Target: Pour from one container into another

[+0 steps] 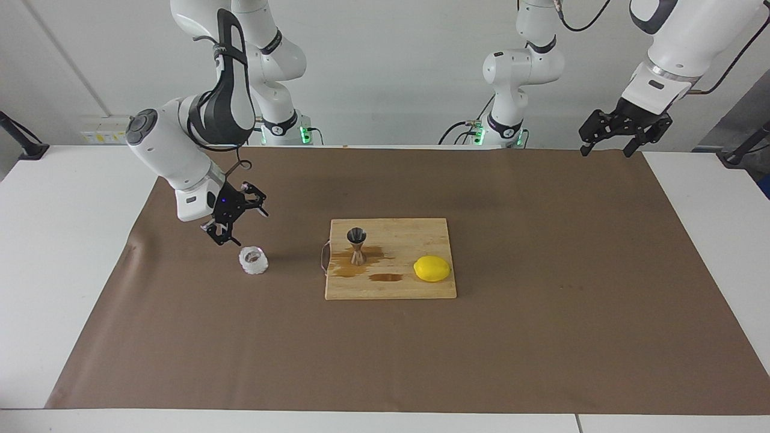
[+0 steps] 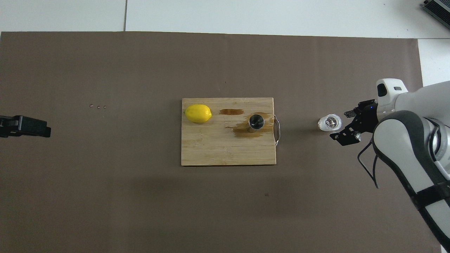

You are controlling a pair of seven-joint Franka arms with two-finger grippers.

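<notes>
right gripper (image 1: 236, 224) open, empty, just beside glass cup (image 1: 253, 260) at right arm's end of mat | jigger (image 1: 357, 245) upright on board (image 1: 421, 288), wet stain around | I'd straddle cup low, close gently | left gripper (image 1: 625, 129) waits, open

No text, label, brand or number can be read anywhere in the two views; nothing written shows on the arms, the board or the table.
</notes>
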